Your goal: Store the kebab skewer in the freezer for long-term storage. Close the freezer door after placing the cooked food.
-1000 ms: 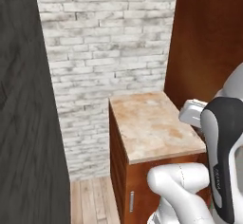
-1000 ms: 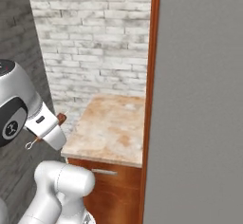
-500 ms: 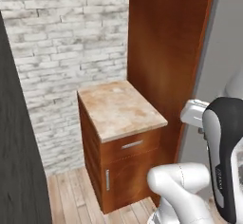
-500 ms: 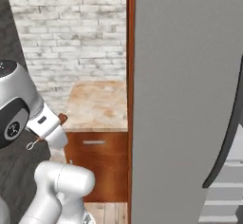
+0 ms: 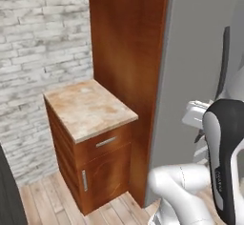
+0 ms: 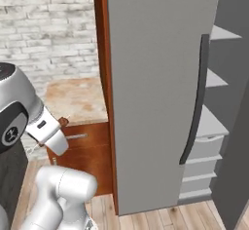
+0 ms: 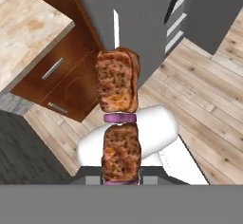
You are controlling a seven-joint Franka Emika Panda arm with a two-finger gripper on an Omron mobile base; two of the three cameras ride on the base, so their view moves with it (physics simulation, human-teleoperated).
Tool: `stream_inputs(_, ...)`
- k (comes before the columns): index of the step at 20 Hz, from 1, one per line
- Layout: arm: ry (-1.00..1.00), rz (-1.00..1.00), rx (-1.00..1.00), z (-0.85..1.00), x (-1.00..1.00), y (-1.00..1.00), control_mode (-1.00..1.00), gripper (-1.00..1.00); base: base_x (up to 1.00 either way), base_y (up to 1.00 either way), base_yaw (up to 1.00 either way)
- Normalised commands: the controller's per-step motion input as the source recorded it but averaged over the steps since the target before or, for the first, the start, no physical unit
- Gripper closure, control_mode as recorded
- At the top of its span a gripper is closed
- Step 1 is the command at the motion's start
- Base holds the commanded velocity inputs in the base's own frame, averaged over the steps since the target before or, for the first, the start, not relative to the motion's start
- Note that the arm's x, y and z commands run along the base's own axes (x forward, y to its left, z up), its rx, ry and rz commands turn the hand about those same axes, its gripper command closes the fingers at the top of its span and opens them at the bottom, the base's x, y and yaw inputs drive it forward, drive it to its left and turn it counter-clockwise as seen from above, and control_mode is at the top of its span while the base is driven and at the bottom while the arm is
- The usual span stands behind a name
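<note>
Freezer [image 6: 214, 122]: right of scene, interior exposed, pale shelves above, drawers stacked below.
Freezer door [image 6: 155, 87]: tall grey slab, swung out, standing between the wooden panel and the exposed shelves; long dark vertical handle [image 6: 195, 102] along its right edge; seen obliquely in the left base view [image 5: 195, 62].
Wooden panel [image 5: 126, 52]: tall, reddish-brown, directly beside the grey door on its left.
Brick wall [image 5: 43, 43]: whitewashed, behind and left of the low cabinet.
Low cabinet [image 5: 90, 148]: brown, one drawer over one door, metal pulls, mottled beige stone top; standing against the wooden panel.
Floor [image 7: 204, 104]: pale wood planks.
Gripper [image 6: 59, 126]: low left in the right base view, in front of the low cabinet, closed on the skewer's lower end.
Kebab skewer [image 7: 118, 123]: held crosswise to the gripper's axis, two browned meat chunks split by a purple ring, pale tip at top; well apart from the freezer shelves, outside the compartment.
</note>
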Motion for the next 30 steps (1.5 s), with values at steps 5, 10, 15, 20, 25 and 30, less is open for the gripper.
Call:
stream_inputs(5, 0.0, 0.0, 0.0, 0.0, 0.0, 0.0, 1.0, 1.0, 0.05, -0.58, -0.02)
stream_inputs(10, 0.0, 0.0, 0.0, 0.0, 0.0, 0.0, 1.0, 1.0, 0.0, -0.79, 0.0)
stream_inputs(15, 0.0, 0.0, 0.0, 0.0, 0.0, 0.0, 1.0, 1.0, 0.11, -0.92, 0.03)
stream_inputs(20, 0.0, 0.0, 0.0, 0.0, 0.0, 0.0, 1.0, 1.0, 0.12, -0.86, 0.08)
stream_inputs(25, 0.0, 0.0, 0.0, 0.0, 0.0, 0.0, 1.0, 1.0, 0.0, -0.61, 0.09)
stream_inputs(30, 0.0, 0.0, 0.0, 0.0, 0.0, 0.0, 1.0, 1.0, 0.09, -0.55, 0.19)
